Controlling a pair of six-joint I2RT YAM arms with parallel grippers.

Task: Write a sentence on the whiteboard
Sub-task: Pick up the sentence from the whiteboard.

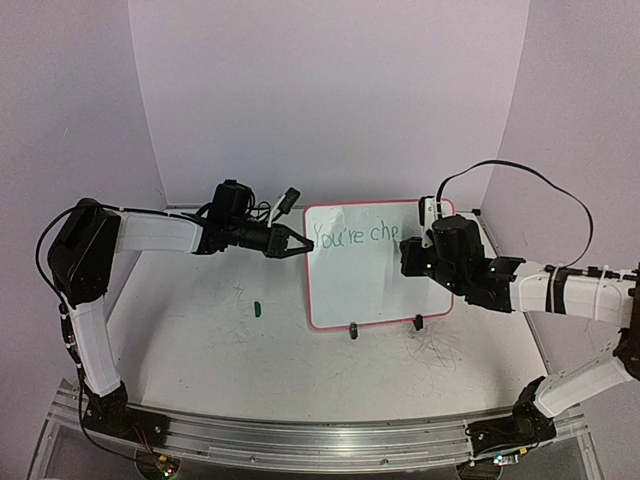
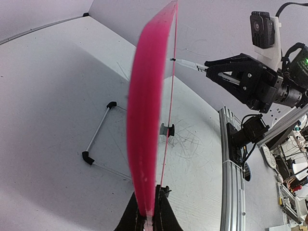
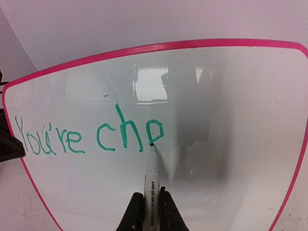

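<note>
On the scuffed surface, a small green object lies left of the whiteboard, which stands upright on two black feet. The left hand is clamped on its pink left edge. The right hand grips a marker, whose tip touches the board at the end of the sentence, so far "You're ch" and a rounded letter.
</note>
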